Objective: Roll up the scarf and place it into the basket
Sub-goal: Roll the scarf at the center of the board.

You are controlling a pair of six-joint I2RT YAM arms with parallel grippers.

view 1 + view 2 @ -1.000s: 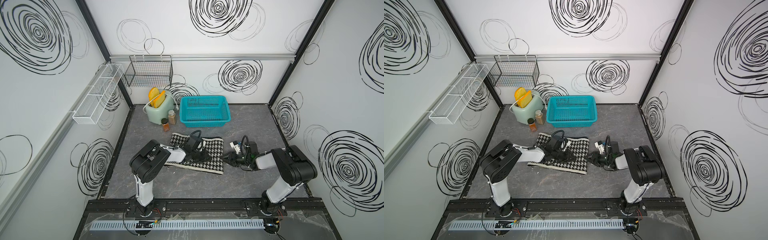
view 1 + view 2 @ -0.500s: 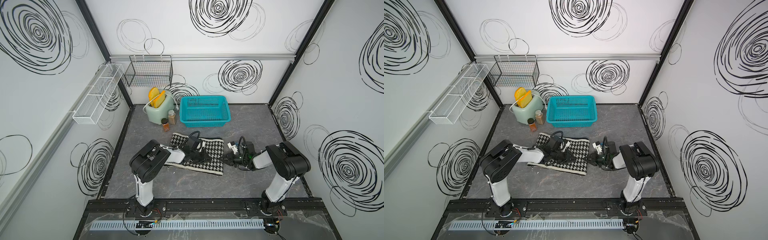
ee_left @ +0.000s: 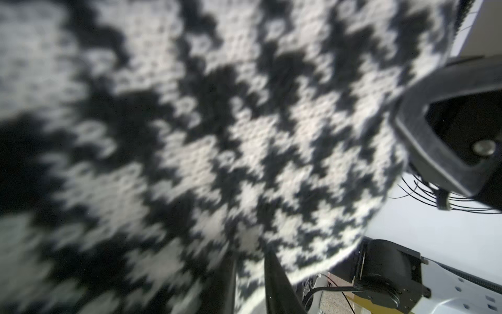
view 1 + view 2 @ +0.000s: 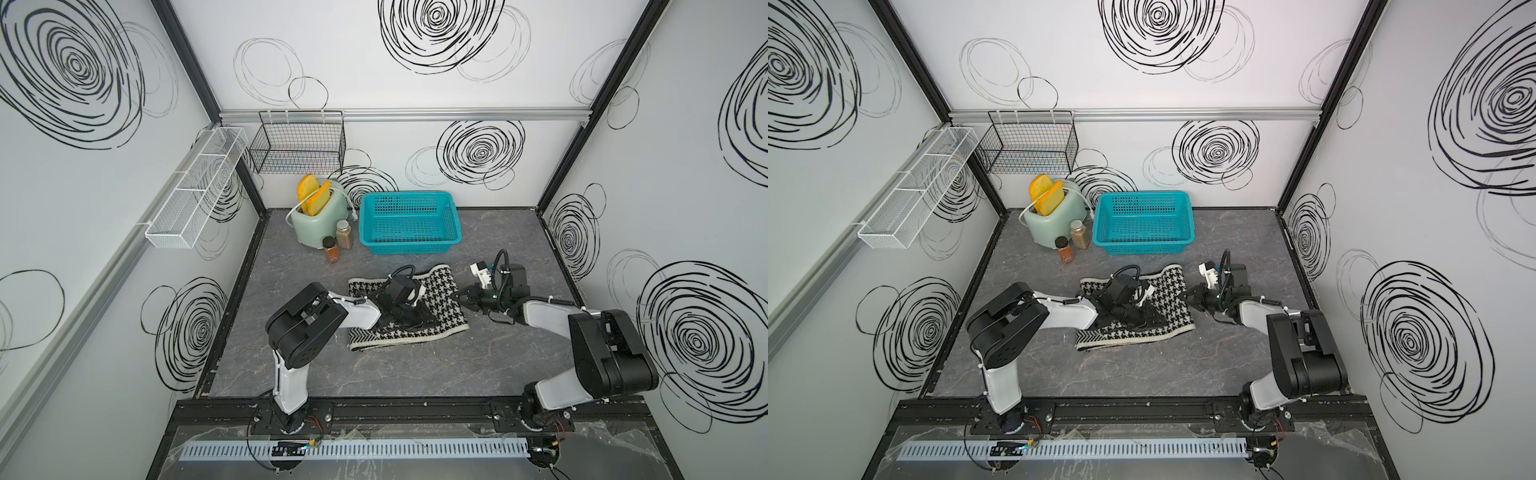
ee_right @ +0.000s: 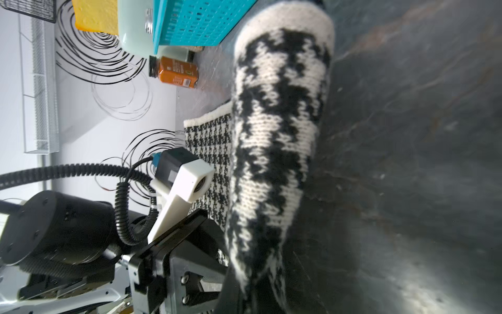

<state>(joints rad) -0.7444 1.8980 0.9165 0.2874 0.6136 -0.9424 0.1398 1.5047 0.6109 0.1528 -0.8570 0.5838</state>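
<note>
Pinching the scarf (image 4: 440, 286) at the end farther from the basket's left side, the right gripper (image 4: 458, 296) is seen with its jaws fully closed. In the right wrist view that end of the cloth is lifted off the table (image 4: 415, 365) into a raised fold that runs down to the gripper.

The left gripper (image 4: 424, 321) is laid low over the middle of the scarf. In the left wrist view its dark fingers (image 3: 277, 285) are only narrowly parted, with a strip of houndstooth knit caught between them and the cloth bulging up close to the lens.

The scarf is spread on the table in front of the basket (image 4: 411, 242), near it but not touching, with the houndstooth face up and the pale edging along the side away from the basket. Nothing is seen inside the basket.

A pale green toaster (image 4: 320, 224) with two yellow slices is placed just beside the basket's left side. Two spice jars (image 4: 330, 249) are stood at the basket's left front corner.
</note>
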